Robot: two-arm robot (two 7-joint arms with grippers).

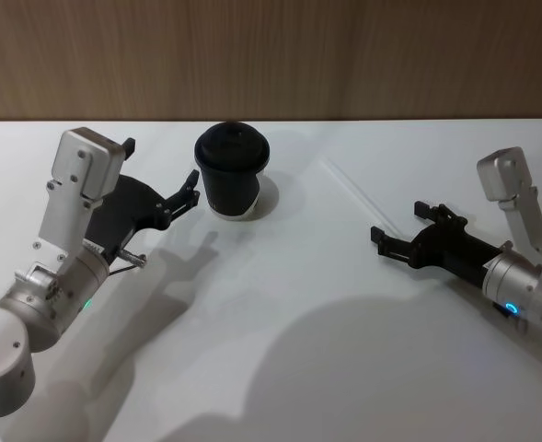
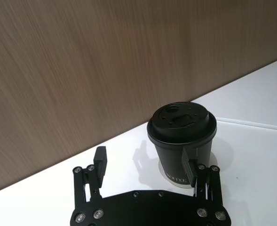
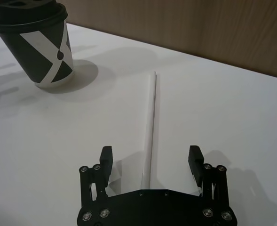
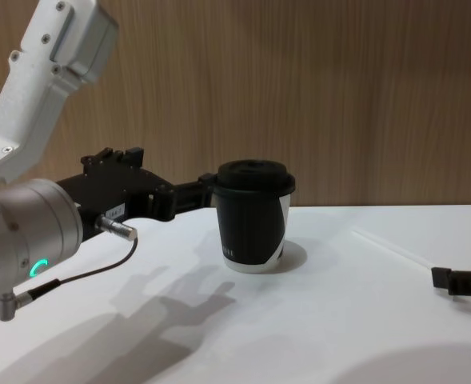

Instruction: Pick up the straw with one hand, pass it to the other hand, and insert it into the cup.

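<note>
The black cup (image 1: pixel 232 170) with its domed lid stands upright at the back of the white table (image 1: pixel 280 304); it also shows as the cup (image 4: pixel 253 216). The white straw (image 1: pixel 351 189) lies flat on the table to the cup's right. My right gripper (image 1: pixel 399 223) is open at the straw's near end. In the right wrist view the straw (image 3: pixel 151 117) runs between the fingers of that gripper (image 3: pixel 150 155), untouched. My left gripper (image 1: pixel 160 168) is open just left of the cup, holding nothing. One of its fingers (image 2: pixel 190 165) is close to the side of the cup (image 2: pixel 181 136).
A brown wood-grain wall (image 1: pixel 271 55) closes off the table's back edge right behind the cup. Bare white tabletop stretches between the two arms and toward the front.
</note>
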